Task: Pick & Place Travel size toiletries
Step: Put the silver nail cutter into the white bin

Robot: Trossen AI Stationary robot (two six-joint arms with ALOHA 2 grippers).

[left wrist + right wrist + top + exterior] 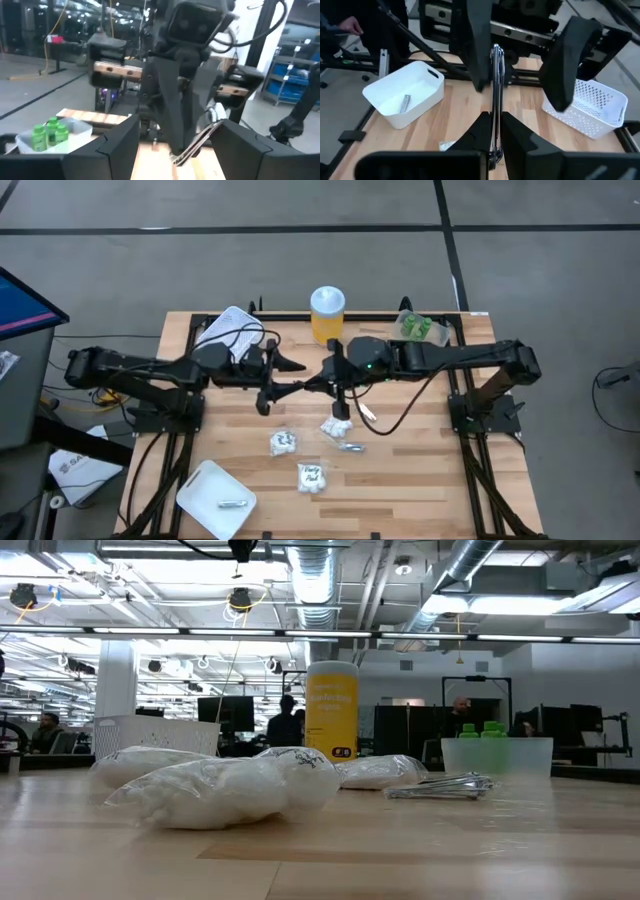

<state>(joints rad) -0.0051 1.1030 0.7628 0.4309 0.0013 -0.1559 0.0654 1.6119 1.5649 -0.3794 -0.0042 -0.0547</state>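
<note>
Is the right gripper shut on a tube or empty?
Shut on one. In the right wrist view the right gripper pinches a slim silvery tube that stands up between its fingers, facing the open left gripper.

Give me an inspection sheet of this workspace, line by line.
Surface: wooden table, bare at its near right.
Job's things: three white packets, loose silvery tube, green pieces in clear tub, one tube in white tray.
Clutter: yellow jar, mesh basket.
Grippers: right gripper shut on a slim silvery tube; left gripper open, facing it.
Cables: black cable hangs from the right arm.
Surroundings: people beyond the table.
</note>
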